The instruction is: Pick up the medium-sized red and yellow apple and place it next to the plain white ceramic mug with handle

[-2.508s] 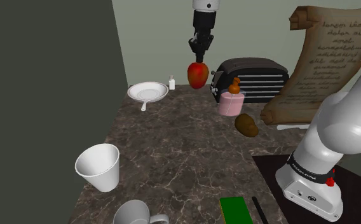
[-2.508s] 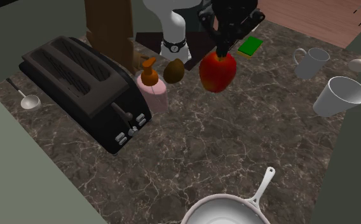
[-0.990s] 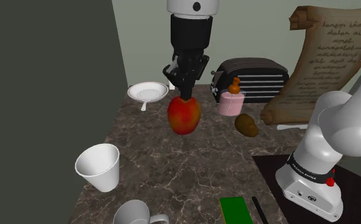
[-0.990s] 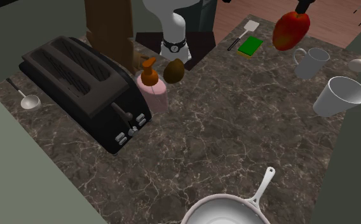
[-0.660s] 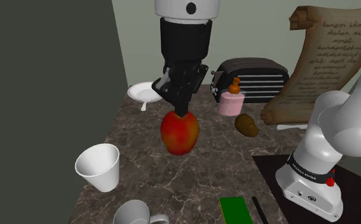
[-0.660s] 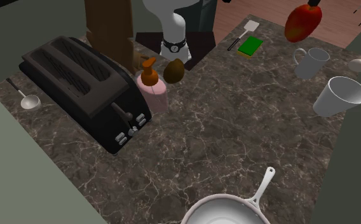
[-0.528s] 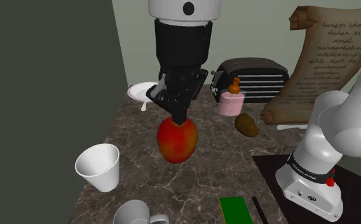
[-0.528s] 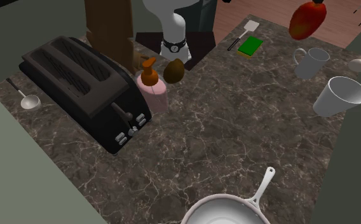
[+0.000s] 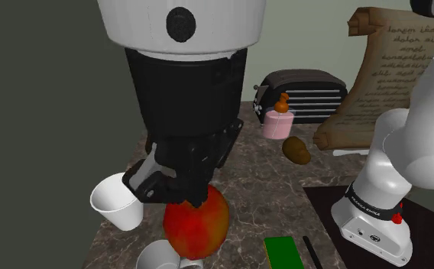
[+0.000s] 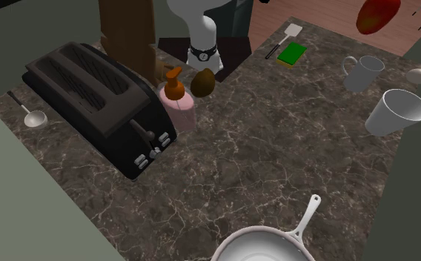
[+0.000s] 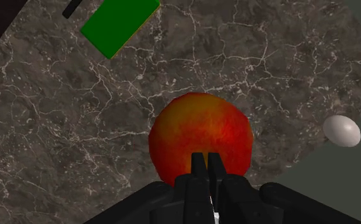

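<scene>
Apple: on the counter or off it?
Off: the apple hangs clasped in the claw, above the marble counter near the white mug.

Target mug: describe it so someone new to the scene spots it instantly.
On the dark marbled countertop, look along the edge that holds the flat green sponge and the big white tapered cup. The plain white mug stands between them, smaller than the cup and the only one with a loop handle.

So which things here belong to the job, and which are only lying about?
Job: apple, held in the gripper; white mug.
Lying about: toaster, pink soap bottle, white cup, green sponge, pan.
</scene>
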### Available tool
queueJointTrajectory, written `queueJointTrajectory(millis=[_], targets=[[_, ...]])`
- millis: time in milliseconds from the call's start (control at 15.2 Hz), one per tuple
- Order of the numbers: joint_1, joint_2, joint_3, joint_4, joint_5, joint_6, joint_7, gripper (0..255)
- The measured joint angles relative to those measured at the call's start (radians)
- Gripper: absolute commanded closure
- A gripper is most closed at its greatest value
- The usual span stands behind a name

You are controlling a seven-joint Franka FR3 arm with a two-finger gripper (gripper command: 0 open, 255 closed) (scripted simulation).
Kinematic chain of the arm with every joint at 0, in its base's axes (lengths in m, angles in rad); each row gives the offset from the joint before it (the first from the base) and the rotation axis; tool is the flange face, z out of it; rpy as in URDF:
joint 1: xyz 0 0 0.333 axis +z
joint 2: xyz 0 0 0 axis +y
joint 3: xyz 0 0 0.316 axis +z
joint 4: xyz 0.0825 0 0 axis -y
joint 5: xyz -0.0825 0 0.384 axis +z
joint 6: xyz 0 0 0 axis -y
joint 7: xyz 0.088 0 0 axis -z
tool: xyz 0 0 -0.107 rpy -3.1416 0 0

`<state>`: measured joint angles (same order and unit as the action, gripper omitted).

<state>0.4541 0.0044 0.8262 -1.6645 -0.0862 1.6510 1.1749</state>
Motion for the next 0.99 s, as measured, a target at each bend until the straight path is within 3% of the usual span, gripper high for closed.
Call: queueJointTrajectory(millis=[198,528,594,990], targets=[[0.066,0.12,0.044,0.106,-0.089,-0.038,0.111,255],[0.265,0.355,0.058,0.353,-0.263,-0.142,0.276,255],[0.284,0.371,0.057,0.364,-0.275,-0.143,0.291,255],[0.27,0.369,0.056,0.282,-0.274,-0.067,0.308,255]])
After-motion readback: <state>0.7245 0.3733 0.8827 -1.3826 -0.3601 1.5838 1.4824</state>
